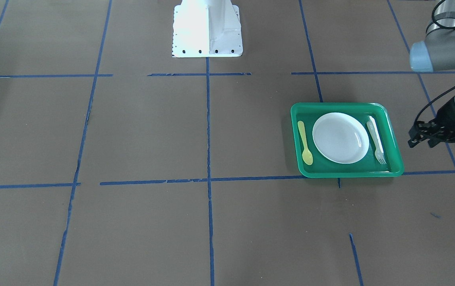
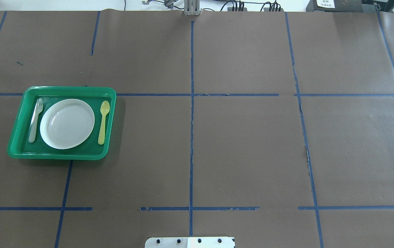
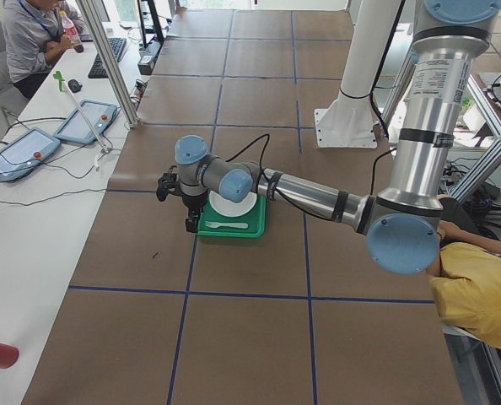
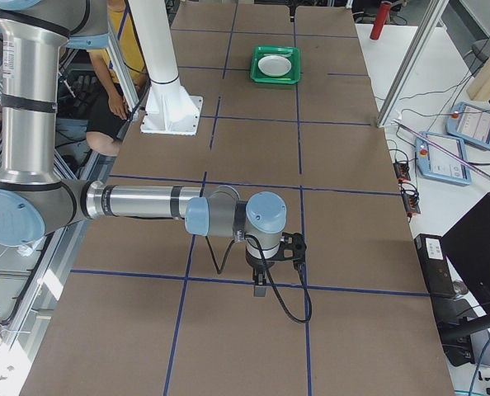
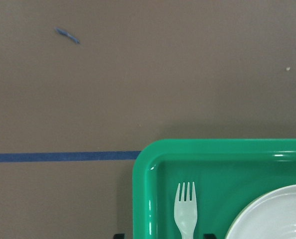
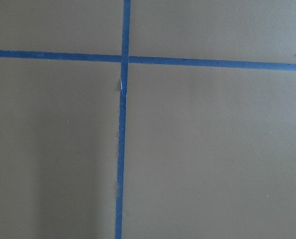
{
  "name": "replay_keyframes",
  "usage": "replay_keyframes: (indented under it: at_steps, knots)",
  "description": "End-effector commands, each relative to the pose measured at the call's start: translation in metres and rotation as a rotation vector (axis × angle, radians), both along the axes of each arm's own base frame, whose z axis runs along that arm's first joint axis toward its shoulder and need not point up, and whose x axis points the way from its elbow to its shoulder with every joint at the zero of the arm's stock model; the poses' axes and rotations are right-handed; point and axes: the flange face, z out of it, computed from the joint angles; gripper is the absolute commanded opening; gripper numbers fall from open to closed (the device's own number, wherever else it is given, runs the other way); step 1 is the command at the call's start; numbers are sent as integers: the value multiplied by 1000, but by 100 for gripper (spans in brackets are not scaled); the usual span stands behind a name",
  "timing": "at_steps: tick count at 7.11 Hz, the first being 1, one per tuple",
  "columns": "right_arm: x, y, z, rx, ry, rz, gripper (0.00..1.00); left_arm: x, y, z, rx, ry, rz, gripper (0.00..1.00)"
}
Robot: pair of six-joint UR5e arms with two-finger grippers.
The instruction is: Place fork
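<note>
Brown paper-covered surface (image 2: 238, 144), marked off in a grid by blue tape lines (image 2: 191, 103).

Green tray (image 2: 69, 89) sat flat on the surface; it serves as the landmark for everything below.

White round plate (image 2: 67, 123) lay in the middle of the tray floor.

Left hand (image 1: 417, 135) hung just outside the tray's rim on the fork side, off the surface. In the left wrist view its two fingertips (image 5: 119, 235) showed at the bottom edge, spread apart, nothing between them. The hand was unclenched and empty.

Right hand (image 4: 261, 280) was well apart from the tray, at the other end of the surface over a tape crossing. It showed only in the side view, and it was spread open.

Yellow-green spoon (image 2: 103, 121) lay flat in the tray, between the plate and the tray wall on the robot's right. Its bowl end pointed away from the robot.

Pale fork (image 2: 35, 120) lay flat in the tray on the opposite side, between the plate and the tray wall on the robot's left. It ran along that wall with its tines pointing away from the robot, just beside the plate with a thin gap of green showing between.
</note>
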Motion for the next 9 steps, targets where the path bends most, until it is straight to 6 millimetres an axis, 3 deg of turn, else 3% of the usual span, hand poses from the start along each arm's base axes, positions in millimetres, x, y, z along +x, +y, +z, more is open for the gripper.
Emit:
replay_keyframes:
  at_steps: [1,3,7,8,9]
  knots:
    - [0,0,0,0,0,1,100,-100,16,51,30,-49,22,99]
    - [0,0,0,0,0,1,100,-149,29,76,37,9,94,99]
    - [0,0,0,1,0,-1,100,-156,37,79,28,0,112,100]
    - [0,0,0,1,0,-1,100,-155,64,111,-31,4,112,100]
    - [0,0,0,1,0,-1,100,-157,69,112,10,-1,108,100]
